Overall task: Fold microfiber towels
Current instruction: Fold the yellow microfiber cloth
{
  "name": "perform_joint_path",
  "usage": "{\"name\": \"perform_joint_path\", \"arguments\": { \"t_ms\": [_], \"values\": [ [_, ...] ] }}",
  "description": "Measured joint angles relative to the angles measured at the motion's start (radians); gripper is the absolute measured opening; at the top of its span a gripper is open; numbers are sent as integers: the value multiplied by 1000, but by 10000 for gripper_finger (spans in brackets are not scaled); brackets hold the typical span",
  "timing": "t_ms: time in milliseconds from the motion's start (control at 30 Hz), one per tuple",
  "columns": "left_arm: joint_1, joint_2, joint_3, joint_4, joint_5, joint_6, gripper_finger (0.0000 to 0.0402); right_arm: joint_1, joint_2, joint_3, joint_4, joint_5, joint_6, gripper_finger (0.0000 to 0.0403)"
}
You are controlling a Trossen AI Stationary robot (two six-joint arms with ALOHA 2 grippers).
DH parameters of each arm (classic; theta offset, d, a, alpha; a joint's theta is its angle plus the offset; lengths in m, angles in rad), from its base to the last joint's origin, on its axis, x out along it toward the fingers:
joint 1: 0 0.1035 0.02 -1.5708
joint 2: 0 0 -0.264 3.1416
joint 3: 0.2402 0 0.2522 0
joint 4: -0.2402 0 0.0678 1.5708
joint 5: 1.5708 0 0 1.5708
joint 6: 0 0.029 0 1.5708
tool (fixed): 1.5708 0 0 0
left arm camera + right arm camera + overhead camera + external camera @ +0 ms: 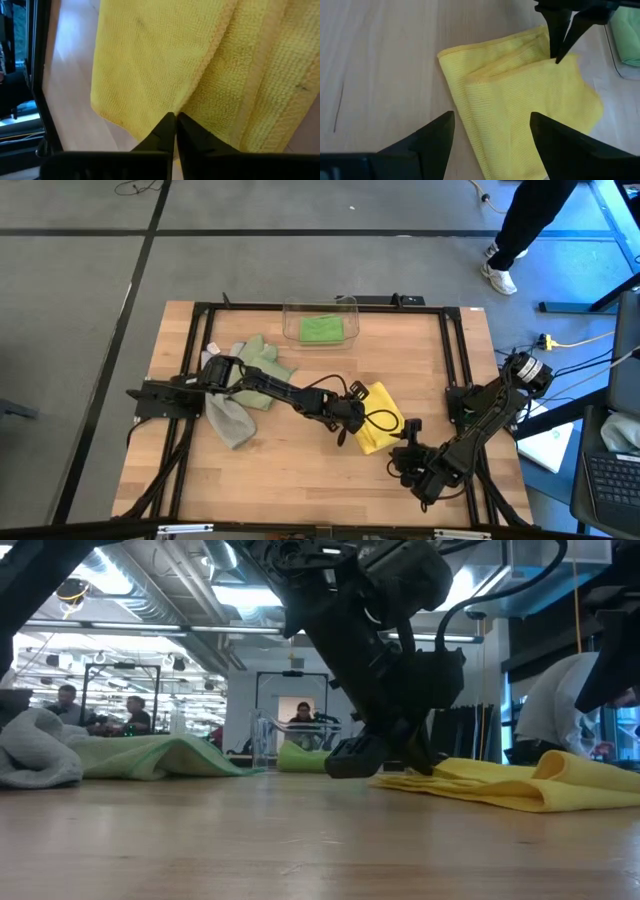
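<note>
A clear plastic bin (320,320) sits near the wooden table's (300,470) far edge; people stand beyond.

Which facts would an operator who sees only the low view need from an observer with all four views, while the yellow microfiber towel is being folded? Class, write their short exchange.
Operator: Is the left gripper closed at the square yellow microfiber towel?
Observer: Yes. The left gripper is shut, and its tips meet at a folded edge of the yellow microfiber towel.
Operator: I cannot find the other arm. Where is it?
Observer: The right gripper is open and faces the yellow towel from the table's near side.
</note>
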State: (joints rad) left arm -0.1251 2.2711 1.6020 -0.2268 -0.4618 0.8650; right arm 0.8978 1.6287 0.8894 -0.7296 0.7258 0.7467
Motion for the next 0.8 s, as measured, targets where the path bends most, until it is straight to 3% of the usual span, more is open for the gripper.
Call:
{"name": "perform_joint_path", "arguments": {
  "t_ms": [100, 333, 467, 633, 800],
  "values": [
    [-4, 0, 0, 0, -3, 0, 4, 0, 0, 0, 0, 0, 0, 263],
    [-38, 0, 0, -9, -119, 40, 1, 0, 0, 0, -2, 15, -2, 263],
    [-60, 0, 0, -49, -145, 33, 0, 0, 0, 0, -5, 14, -7, 263],
    [-85, -8, 3, -102, -250, 33, 0, 0, 0, 0, -7, 15, -7, 263],
    [-88, -32, 52, -170, -273, -18, 0, 0, 1, 0, -14, 15, -8, 263]
  ]
}}
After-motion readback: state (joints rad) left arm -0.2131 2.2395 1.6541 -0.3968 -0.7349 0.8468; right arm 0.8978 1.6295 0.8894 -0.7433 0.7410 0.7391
